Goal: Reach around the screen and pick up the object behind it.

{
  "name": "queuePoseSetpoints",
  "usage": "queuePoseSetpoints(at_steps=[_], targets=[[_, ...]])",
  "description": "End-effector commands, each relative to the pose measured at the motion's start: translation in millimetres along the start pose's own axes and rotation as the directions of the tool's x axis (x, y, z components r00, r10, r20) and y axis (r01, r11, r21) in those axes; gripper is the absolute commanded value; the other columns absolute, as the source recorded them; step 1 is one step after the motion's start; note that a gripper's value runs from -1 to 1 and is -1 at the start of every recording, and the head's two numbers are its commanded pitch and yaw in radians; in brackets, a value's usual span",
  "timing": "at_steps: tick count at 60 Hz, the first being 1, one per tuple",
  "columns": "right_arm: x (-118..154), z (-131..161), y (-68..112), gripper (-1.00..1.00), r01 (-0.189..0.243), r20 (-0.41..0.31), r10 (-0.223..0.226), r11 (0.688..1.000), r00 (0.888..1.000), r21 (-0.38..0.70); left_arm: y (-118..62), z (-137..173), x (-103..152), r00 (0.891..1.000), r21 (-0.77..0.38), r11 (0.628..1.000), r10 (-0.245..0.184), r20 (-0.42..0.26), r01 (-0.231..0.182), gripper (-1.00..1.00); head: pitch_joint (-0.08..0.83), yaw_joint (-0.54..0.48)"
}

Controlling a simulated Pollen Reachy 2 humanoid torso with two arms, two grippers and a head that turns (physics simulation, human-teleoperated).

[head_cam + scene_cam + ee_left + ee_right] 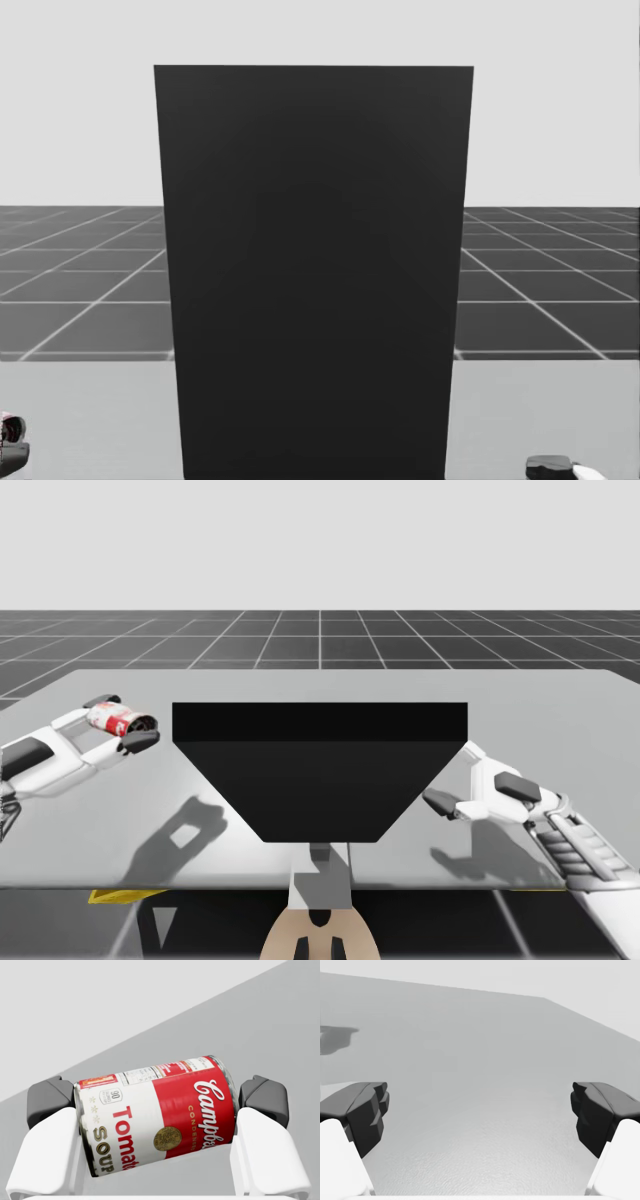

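As the red-and-white can [160,1120] is clamped end-to-end in the left hand [156,1102], it is judged rigid, smooth and slip-prone. The right hand [480,1112] is spread wide.

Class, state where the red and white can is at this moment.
In the high view, the red and white can lies sideways, clamped in my left claw, left of the black screen.
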Motion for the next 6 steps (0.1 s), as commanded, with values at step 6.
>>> queuePoseSetpoints(at_steps=[6], targets=[[0.2, -6.3, -10.6, -1.0, 0.009, 0.027, -0.005, 0.988, 1.0, -0.157, 26.8, -7.4, 102.5, 0.979, 0.091, 0.987, -0.144, 0.146, 0.132, 1.0, 0.044, -0.01]])
